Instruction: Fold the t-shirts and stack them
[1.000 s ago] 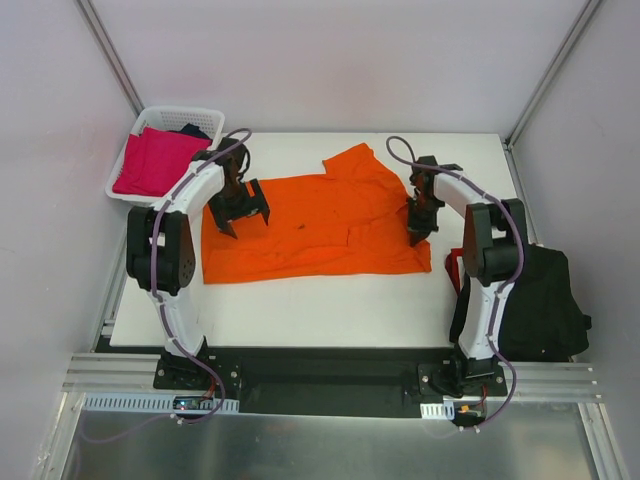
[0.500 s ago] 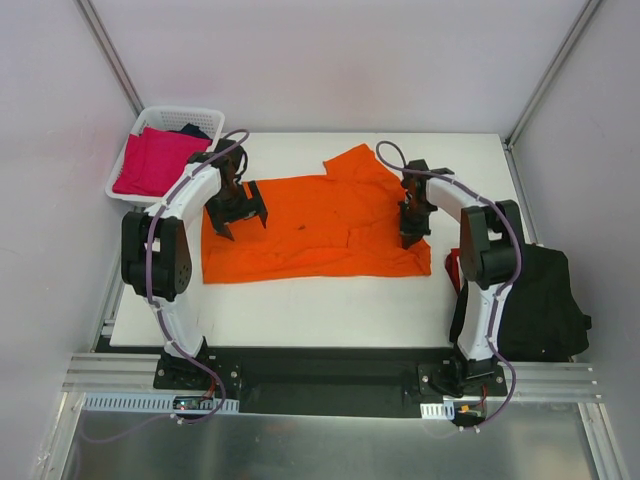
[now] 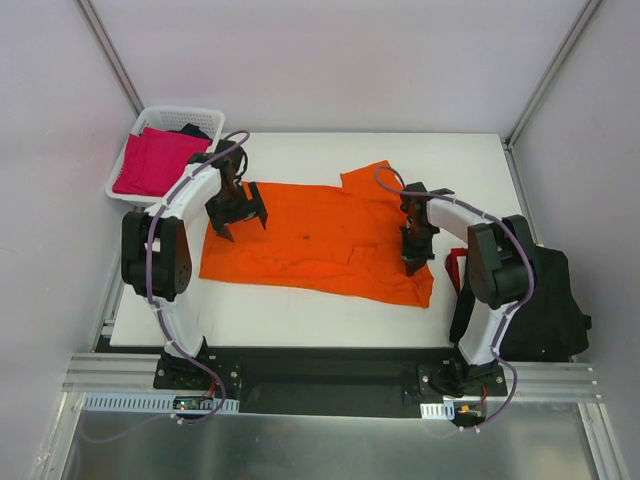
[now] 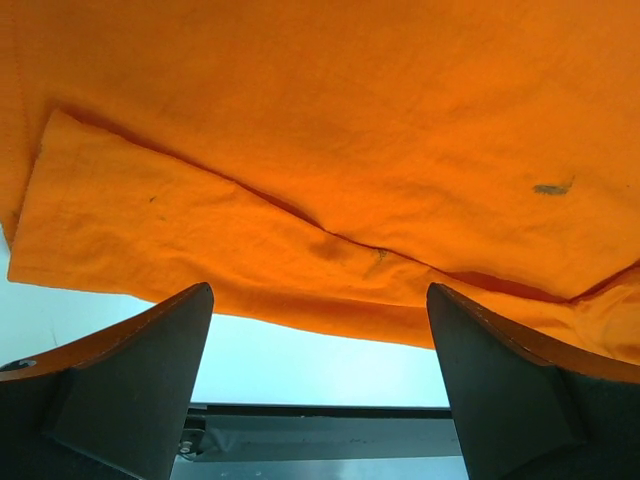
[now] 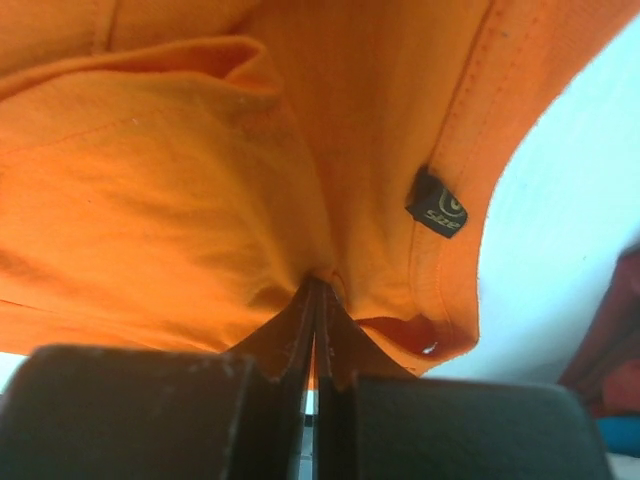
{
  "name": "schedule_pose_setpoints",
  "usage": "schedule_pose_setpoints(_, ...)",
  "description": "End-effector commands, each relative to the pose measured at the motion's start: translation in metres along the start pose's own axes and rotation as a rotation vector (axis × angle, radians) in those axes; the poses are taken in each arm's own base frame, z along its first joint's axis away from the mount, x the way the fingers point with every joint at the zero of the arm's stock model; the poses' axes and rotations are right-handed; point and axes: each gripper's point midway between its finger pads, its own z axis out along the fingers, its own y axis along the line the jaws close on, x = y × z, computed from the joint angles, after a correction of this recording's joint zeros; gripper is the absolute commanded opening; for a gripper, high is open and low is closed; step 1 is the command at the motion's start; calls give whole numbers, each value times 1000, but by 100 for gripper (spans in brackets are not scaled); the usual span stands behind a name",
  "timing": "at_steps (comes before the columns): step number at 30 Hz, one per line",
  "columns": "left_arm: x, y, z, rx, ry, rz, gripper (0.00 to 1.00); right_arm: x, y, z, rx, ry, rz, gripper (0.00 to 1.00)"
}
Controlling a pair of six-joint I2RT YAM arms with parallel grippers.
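A bright orange t-shirt (image 3: pixel 310 240) lies spread across the white table (image 3: pixel 300 315). My left gripper (image 3: pixel 238 212) hangs open over its left end, touching nothing. In the left wrist view both fingers (image 4: pixel 130 385) stand wide apart above the orange hem (image 4: pixel 300 290). My right gripper (image 3: pixel 410 260) is shut on a pinch of the orange cloth (image 5: pixel 250 200) at the shirt's right end, beside a small black size tag (image 5: pixel 437 212). A magenta-pink t-shirt (image 3: pixel 155 160) lies in the basket. Black t-shirts (image 3: pixel 540 300) with red trim (image 3: pixel 456 268) hang off the table's right side.
The white lattice basket (image 3: pixel 180 112) stands at the back left corner, off the table's edge. White walls close in the back and both sides. The arm bases sit on the black rail (image 3: pixel 320 375) along the near edge.
My right gripper has pulled the shirt's right end toward the near edge, and the cloth has stretched flatter and slanted. The left gripper has hardly moved and stays open.
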Motion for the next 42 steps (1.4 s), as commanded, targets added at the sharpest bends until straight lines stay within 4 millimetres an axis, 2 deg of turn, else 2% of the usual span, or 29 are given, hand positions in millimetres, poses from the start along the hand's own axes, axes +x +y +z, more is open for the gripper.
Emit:
schedule_pose_setpoints(1, 14, 2, 3, -7, 53, 18, 89, 23, -16, -7, 59, 19, 20, 1)
schedule_pose_setpoints(5, 15, 3, 5, -10, 57, 16, 89, 31, -21, -8, 75, 26, 21, 1)
schedule_pose_setpoints(10, 19, 8, 13, -30, 78, 11, 89, 25, -17, -15, 57, 7, 18, 1)
schedule_pose_setpoints(13, 25, 9, 17, -27, 98, 7, 89, 10, 7, -33, -77, -54, -4, 6)
schedule_pose_setpoints(16, 28, 7, 17, -8, 89, 15, 87, -17, 27, -72, -173, -161, -23, 4)
schedule_pose_setpoints(17, 28, 5, 17, -1, 83, 19, 85, -20, 31, -82, -191, -170, -26, 3)
schedule_pose_setpoints(18, 27, 3, 18, 4, 76, 25, 67, -34, 37, -100, -213, -218, -30, 1)
schedule_pose_setpoints(20, 23, 1, 25, -1, 78, 29, 40, -39, 41, -112, -221, -219, -32, 1)
schedule_pose_setpoints(21, 15, -2, 24, 2, 62, 34, 19, -48, 45, -120, -232, -235, -32, 1)
schedule_pose_setpoints(22, 10, -3, 27, -6, 52, 41, 8, -50, 47, -123, -235, -235, -36, 2)
schedule_pose_setpoints(23, 6, -2, 35, -21, 62, 42, 2, -49, 47, -125, -234, -228, -37, 2)
schedule_pose_setpoints(24, -4, -8, 34, -12, 42, 51, 0, -49, 48, -126, -232, -227, -49, 2)
schedule_pose_setpoints(26, -9, -10, 46, -24, 56, 60, 0, -47, 46, -127, -221, -223, -61, 2)
schedule_pose_setpoints(27, -16, -14, 45, -16, 43, 61, 0, -45, 45, -127, -214, -216, -63, 2)
schedule_pose_setpoints(30, -19, -15, 53, -19, 52, 63, 0, -38, 39, -125, -196, -207, -69, 2)
schedule_pose_setpoints(35, -7, -6, 63, -38, 82, 53, 0, -29, 32, -122, -172, -195, -76, 2)
schedule_pose_setpoints(42, 10, 4, 70, -55, 116, 35, 0, -26, 33, -119, -178, -186, -77, 2)
